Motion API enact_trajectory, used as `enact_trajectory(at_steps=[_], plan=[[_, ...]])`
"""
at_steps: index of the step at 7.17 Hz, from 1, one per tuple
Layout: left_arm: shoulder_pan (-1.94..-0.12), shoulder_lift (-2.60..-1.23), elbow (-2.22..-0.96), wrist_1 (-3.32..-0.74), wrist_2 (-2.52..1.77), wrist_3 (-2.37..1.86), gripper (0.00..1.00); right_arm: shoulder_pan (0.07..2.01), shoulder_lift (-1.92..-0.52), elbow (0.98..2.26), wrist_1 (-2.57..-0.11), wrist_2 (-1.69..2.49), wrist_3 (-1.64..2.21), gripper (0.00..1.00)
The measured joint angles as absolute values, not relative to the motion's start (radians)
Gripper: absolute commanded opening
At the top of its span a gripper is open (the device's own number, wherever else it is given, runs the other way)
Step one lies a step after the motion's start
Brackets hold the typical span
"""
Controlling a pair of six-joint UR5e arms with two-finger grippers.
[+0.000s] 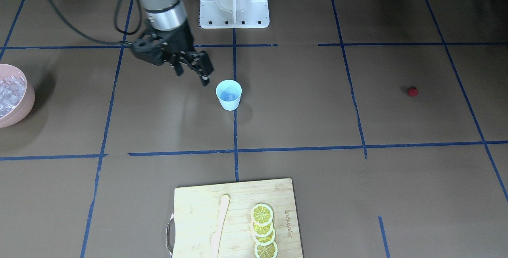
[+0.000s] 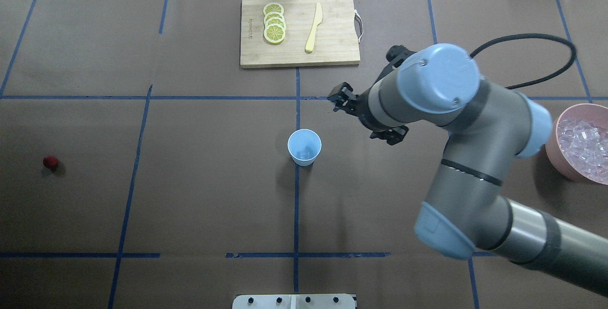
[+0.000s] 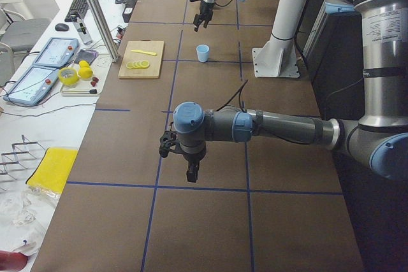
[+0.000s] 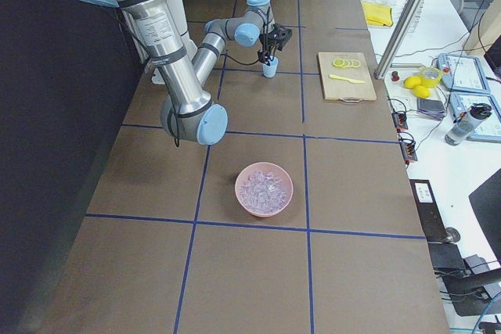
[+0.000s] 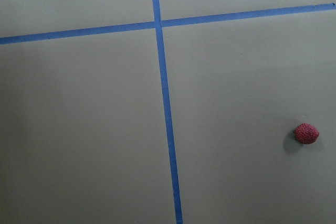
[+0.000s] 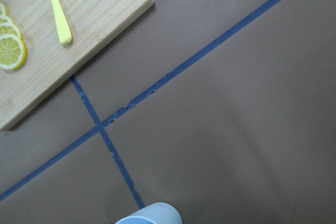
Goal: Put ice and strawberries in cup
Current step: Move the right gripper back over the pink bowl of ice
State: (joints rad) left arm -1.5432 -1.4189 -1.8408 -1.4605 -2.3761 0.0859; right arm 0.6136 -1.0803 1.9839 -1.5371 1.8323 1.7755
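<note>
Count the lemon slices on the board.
4 lemon slices, overlapping in one row on the board, beside the knife. The overlap could hide another.

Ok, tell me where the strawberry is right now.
In the overhead view the strawberry lies by itself at the far left, on the robot's left side, well away from the blue cup at the centre.

The cutting board (image 1: 194, 210) bears an unreadable mark.
</note>
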Motion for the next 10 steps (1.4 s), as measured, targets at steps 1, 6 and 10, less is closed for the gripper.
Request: enact_trajectory(at_steps=[1,6,10], plan=[[-1.543,-1.419,-1.841,-1.46,-2.376,0.086,1.0,0.682,-1.165,2.04,-1.537,1.91,1.675,0.99],[-1.543,-1.4,-1.845,-1.462,-2.377,0.087,1.0,1.065,-1.577,2.106,-1.525,2.178,0.777,0.99],[-1.543,-1.394,-1.846,-1.462,-2.401,0.087,1.0,1.291,-1.666,1.901,-1.526,2.262,0.053,0.99]])
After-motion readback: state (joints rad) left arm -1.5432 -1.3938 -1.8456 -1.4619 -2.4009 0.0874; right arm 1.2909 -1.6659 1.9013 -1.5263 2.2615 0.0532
